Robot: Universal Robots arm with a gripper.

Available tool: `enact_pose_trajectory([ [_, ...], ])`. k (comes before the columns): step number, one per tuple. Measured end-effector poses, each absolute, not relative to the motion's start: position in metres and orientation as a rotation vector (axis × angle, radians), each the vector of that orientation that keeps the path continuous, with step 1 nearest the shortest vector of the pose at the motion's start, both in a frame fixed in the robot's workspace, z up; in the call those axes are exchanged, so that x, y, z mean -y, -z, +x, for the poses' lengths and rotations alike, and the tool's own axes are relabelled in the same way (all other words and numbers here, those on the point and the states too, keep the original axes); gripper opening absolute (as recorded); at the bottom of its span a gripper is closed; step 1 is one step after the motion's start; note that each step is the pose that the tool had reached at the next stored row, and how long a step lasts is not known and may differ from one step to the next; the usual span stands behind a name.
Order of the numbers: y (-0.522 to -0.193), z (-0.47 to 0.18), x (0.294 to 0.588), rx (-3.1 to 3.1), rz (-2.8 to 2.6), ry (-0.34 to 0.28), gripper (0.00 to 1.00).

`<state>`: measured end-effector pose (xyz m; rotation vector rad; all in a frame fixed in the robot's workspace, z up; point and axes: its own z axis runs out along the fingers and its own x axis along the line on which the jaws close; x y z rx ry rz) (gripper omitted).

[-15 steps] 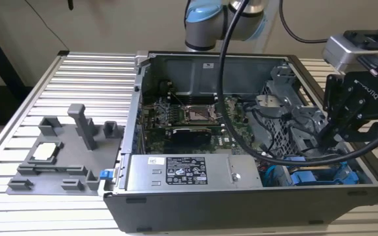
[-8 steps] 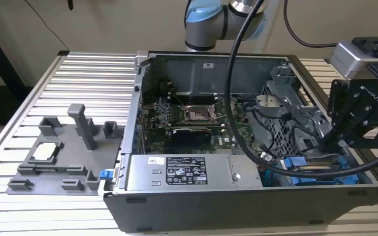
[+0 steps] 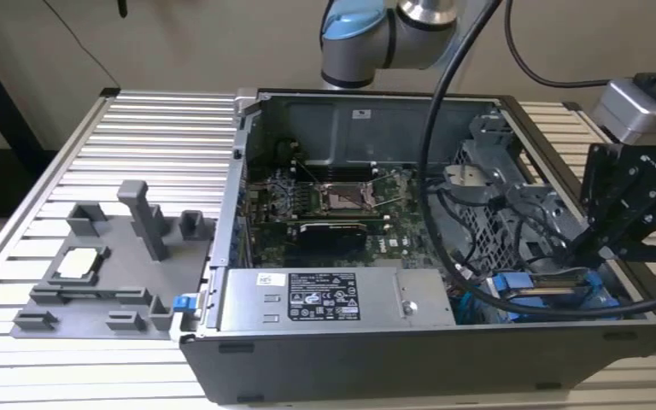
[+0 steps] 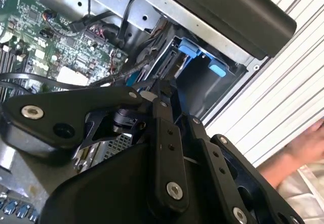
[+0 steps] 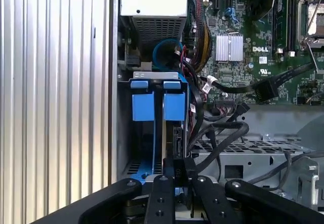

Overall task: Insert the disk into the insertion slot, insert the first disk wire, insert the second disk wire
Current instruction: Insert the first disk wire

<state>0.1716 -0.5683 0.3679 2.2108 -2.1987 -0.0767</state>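
The disk (image 5: 175,133) sits upright in the insertion slot (image 5: 126,143) of the dark drive cage, its blue carrier tab (image 5: 174,106) beside a second blue tab (image 5: 143,106). In the exterior view the blue carrier (image 3: 530,284) shows at the case's near corner, on the exterior view's right. My gripper (image 5: 183,171) hangs right over the disk's edge, fingers drawn together on a small black plug. In the second wrist view the gripper (image 4: 161,88) tips point at the blue-framed bay (image 4: 191,48). A black wire (image 5: 243,88) and a blue wire (image 5: 164,49) lie loose close by.
The open computer case (image 3: 419,359) holds a motherboard (image 3: 328,205), a grey power-supply box (image 3: 340,299) and bundles of black cables (image 3: 465,265). A grey fixture plate (image 3: 100,273) lies on the ribbed table (image 3: 134,137). A person's hand (image 4: 304,148) rests outside the case.
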Motion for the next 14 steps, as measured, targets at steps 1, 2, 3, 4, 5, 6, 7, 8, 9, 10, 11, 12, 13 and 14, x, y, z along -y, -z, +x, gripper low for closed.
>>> enact_pose_trajectory([
  [1, -0.367, 0.172, 0.568, 2.201, 2.213, 0.081, 0.19],
  [2, -0.366, 0.172, 0.568, 2.203, 2.216, 0.088, 0.19],
  [3, -0.365, 0.172, 0.568, 2.206, 2.218, 0.094, 0.19],
  [4, -0.364, 0.172, 0.568, 2.208, 2.222, 0.1, 0.19],
  [5, -0.363, 0.173, 0.568, 2.209, 2.223, 0.104, 0.19],
  [6, -0.361, 0.174, 0.568, 2.209, 2.223, 0.105, 0.19],
  [7, -0.36, 0.177, 0.568, 2.208, 2.221, 0.107, 0.19],
  [8, -0.359, 0.179, 0.568, 2.206, 2.219, 0.11, 0.19],
  [9, -0.358, 0.182, 0.568, 2.205, 2.218, 0.114, 0.19],
  [10, -0.356, 0.183, 0.568, 2.204, 2.217, 0.116, 0.19],
  [11, -0.354, 0.184, 0.568, 2.203, 2.217, 0.116, 0.19],
  [12, -0.353, 0.184, 0.568, 2.203, 2.216, 0.117, 0.19],
  [13, -0.351, 0.184, 0.568, 2.202, 2.215, 0.119, 0.19],
  [14, -0.35, 0.184, 0.568, 2.201, 2.214, 0.121, 0.19],
])
